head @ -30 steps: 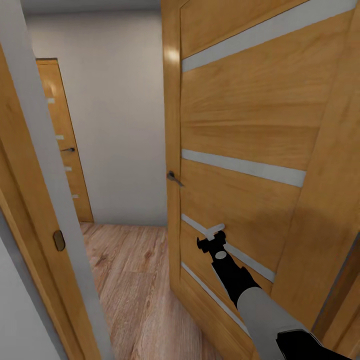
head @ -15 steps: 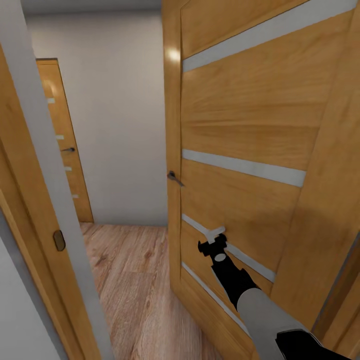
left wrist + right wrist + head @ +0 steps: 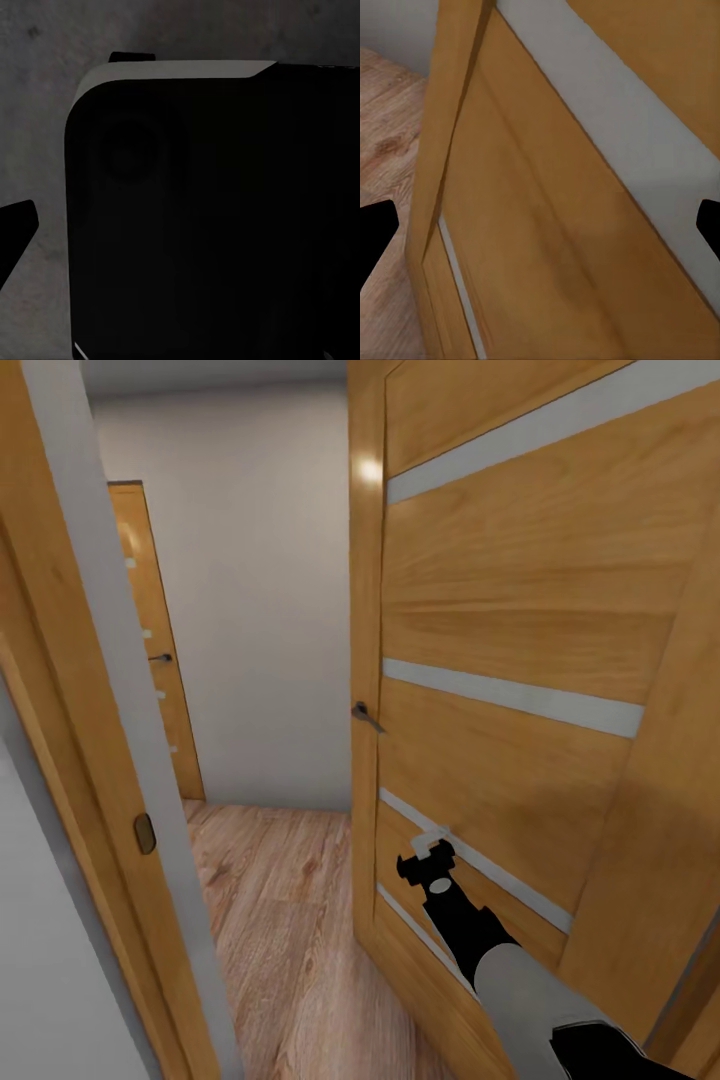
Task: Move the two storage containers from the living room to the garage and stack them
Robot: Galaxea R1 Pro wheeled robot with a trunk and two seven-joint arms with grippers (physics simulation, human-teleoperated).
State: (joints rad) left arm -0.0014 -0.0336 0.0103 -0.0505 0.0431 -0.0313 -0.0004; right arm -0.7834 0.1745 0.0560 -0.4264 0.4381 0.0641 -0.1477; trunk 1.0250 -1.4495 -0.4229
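No containers in sight; you're at a doorway. Your right hand (image 3: 428,854) hovers in front of the open wooden door (image 3: 520,620), fingers spread wide and empty. Your left hand (image 3: 15,232) hangs over dark mottled floor (image 3: 45,112), a black body blocking most; grip unclear.

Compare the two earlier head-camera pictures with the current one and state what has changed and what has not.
The whole head view has shifted: the open wooden door, its handle and the far door all sit further right, so the camera moved, not the things. The right gripper stays in front of the door's lower panel, fingers apart and holding nothing.
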